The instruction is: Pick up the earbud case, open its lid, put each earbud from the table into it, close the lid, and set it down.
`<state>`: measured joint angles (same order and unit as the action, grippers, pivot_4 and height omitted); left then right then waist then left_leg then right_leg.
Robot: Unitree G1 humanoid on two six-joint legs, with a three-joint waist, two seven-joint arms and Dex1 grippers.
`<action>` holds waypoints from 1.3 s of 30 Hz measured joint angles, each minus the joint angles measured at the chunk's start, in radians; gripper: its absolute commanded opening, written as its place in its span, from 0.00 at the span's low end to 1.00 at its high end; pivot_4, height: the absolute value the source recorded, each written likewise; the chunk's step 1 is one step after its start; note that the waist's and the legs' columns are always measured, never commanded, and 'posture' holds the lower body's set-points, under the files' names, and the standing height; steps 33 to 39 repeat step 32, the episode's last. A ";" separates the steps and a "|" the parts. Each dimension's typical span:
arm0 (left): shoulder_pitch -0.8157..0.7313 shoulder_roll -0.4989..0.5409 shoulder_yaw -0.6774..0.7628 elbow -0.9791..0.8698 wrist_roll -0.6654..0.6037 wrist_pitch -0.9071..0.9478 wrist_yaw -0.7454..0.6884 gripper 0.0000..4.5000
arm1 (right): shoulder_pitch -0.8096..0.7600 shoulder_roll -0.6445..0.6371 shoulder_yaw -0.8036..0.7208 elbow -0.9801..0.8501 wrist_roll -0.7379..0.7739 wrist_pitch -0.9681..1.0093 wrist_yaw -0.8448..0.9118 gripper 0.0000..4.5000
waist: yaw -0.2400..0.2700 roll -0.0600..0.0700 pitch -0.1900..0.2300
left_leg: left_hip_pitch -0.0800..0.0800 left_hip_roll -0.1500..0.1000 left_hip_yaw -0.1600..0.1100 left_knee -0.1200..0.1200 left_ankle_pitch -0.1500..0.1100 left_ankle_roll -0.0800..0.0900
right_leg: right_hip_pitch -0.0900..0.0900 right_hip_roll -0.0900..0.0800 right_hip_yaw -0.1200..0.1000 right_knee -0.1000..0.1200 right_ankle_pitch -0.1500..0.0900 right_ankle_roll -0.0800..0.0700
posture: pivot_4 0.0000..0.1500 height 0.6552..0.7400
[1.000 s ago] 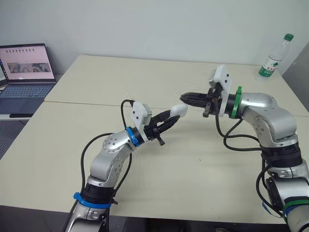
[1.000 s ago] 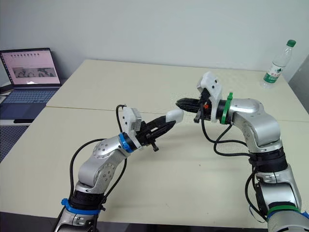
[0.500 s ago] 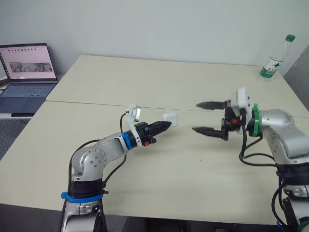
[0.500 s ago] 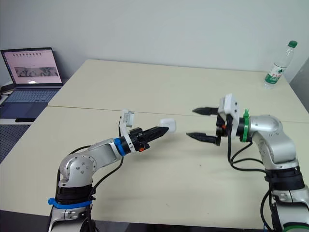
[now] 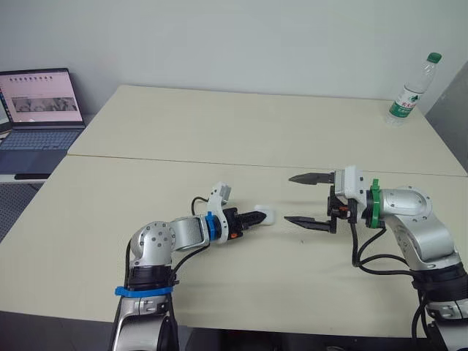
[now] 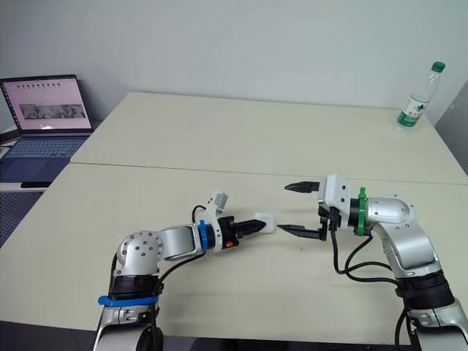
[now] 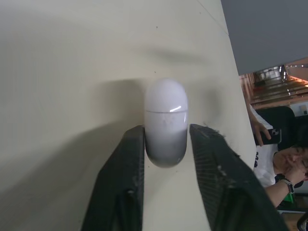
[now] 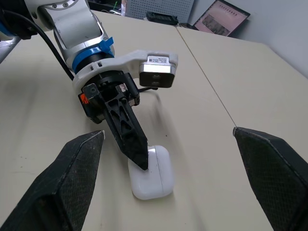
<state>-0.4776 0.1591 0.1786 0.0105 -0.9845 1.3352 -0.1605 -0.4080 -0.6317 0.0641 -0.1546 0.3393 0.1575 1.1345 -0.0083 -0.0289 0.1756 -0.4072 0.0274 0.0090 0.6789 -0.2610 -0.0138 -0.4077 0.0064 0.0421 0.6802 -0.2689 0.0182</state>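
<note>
Earbud case rests on table, jaws of left gripper opening to release it.

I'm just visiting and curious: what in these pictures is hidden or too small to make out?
Inside of the earbud case: its shut lid hides whether earbuds are in it, left wrist view.
Laptop screen: too small to read in both eye views; the left eye view's edge cuts off its left side.
Water bottle label: too small to read, eye views.

Office: pale tables, open laptop (screen lit).
</note>
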 measured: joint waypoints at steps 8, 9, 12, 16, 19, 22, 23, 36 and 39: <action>-0.005 0.053 0.051 -0.030 -0.024 0.068 -0.020 1.00 | -0.024 0.053 0.012 0.024 -0.008 -0.022 -0.029 1.00 | -0.006 0.000 0.000 | 0.004 0.000 0.001 -0.001 0.000 -0.001 | 0.003 0.000 0.001 0.000 0.000 0.000 | 1.00 1.00; 0.002 0.069 0.065 -0.049 -0.029 0.084 -0.017 1.00 | -0.029 0.053 0.014 0.034 -0.009 -0.026 -0.027 1.00 | -0.009 0.000 0.000 | 0.004 0.000 0.001 -0.002 0.000 -0.001 | 0.003 0.000 0.001 0.000 0.000 0.000 | 1.00 1.00; 0.046 0.145 0.122 -0.112 -0.055 0.142 -0.016 1.00 | -0.041 0.052 0.016 0.078 -0.012 -0.050 -0.021 1.00 | -0.024 0.000 0.000 | 0.005 0.001 0.001 -0.003 0.000 -0.001 | 0.003 0.000 0.001 0.001 0.000 -0.001 | 1.00 1.00; 0.107 0.341 0.159 -0.182 -0.050 0.137 -0.092 1.00 | -0.058 0.048 0.014 0.155 -0.012 -0.097 0.004 1.00 | -0.029 -0.001 0.001 | 0.007 0.002 0.001 -0.004 0.001 -0.002 | 0.003 0.002 0.001 0.002 -0.001 -0.002 | 1.00 1.00; 0.159 0.525 0.111 -0.264 0.056 -0.102 -0.327 1.00 | -0.062 0.038 0.010 0.203 -0.012 -0.131 0.029 1.00 | -0.023 0.000 0.001 | 0.006 0.001 0.002 -0.004 0.002 -0.004 | 0.003 0.000 0.001 0.000 -0.002 -0.003 | 1.00 1.00; 0.209 0.656 0.069 -0.292 0.224 -0.449 -0.580 1.00 | -0.042 0.013 0.008 0.222 -0.011 -0.152 0.060 1.00 | -0.013 0.000 0.001 | 0.006 -0.002 0.003 -0.006 0.002 -0.005 | 0.003 -0.005 0.000 -0.001 -0.003 -0.006 | 1.00 1.00; 0.232 0.688 0.048 -0.289 0.295 -0.564 -0.639 1.00 | -0.033 0.006 0.008 0.227 -0.010 -0.152 0.067 1.00 | -0.010 0.000 0.001 | 0.007 -0.003 0.004 -0.008 0.002 -0.004 | 0.003 -0.006 0.000 -0.001 -0.004 -0.006 | 1.00 1.00; 0.296 0.686 0.033 -0.242 0.436 -0.801 -0.699 1.00 | -0.020 -0.036 -0.042 0.242 0.011 -0.109 0.085 1.00 | -0.009 -0.001 0.002 | 0.008 0.000 0.005 -0.012 0.002 -0.004 | 0.002 -0.005 -0.001 -0.001 -0.004 -0.006 | 1.00 1.00; 0.296 0.686 0.033 -0.242 0.436 -0.801 -0.699 1.00 | -0.020 -0.036 -0.042 0.242 0.011 -0.109 0.085 1.00 | -0.009 -0.001 0.002 | 0.008 0.000 0.005 -0.012 0.002 -0.004 | 0.002 -0.005 -0.001 -0.001 -0.004 -0.006 | 1.00 1.00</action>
